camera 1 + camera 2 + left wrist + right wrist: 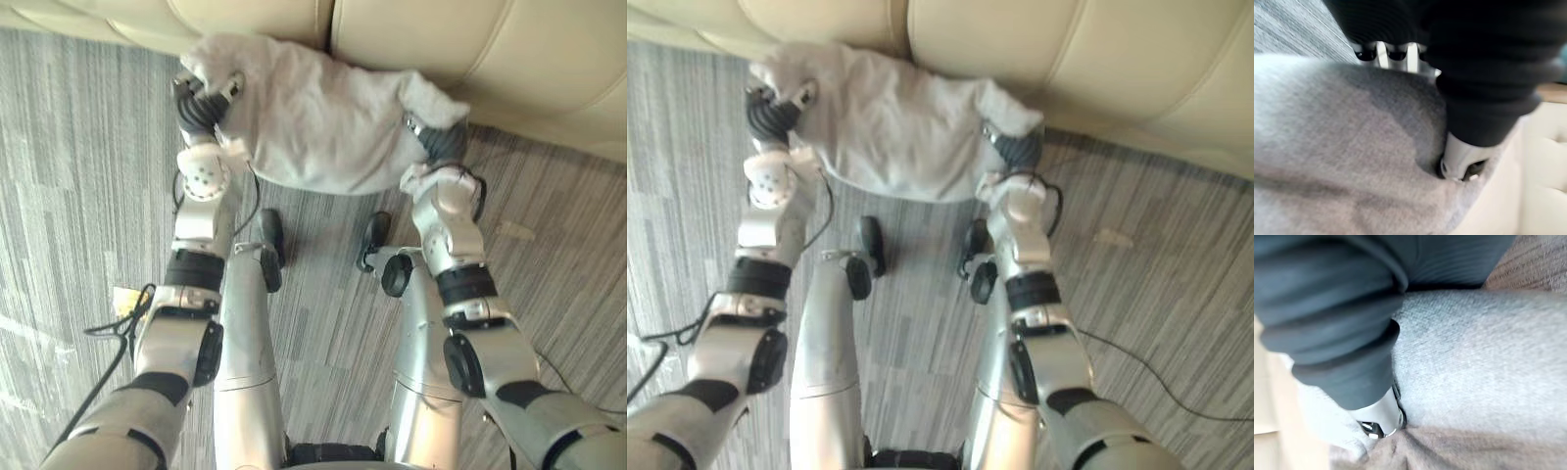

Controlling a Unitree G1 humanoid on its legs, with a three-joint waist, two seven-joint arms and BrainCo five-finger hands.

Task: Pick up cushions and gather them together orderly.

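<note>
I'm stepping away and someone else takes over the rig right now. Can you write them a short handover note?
Left hand: shut on the grey cushion, thumb dug into its left end.
Right hand: shut on the cushion's right end, thumb pressed into the cloth.
Cushion: stretched between both hands at the front edge of the cream sofa, above the striped floor; I cannot tell whether it touches the seat.
Done: cushion gripped.
Left: set it down neatly, release, gather any others beside it.

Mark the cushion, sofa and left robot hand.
cushion (323, 117): left eye view, middle of its grey face.
sofa (549, 69): left eye view, bare cream panel.
left robot hand (199, 108): left eye view, dark ribbed cover.
</note>
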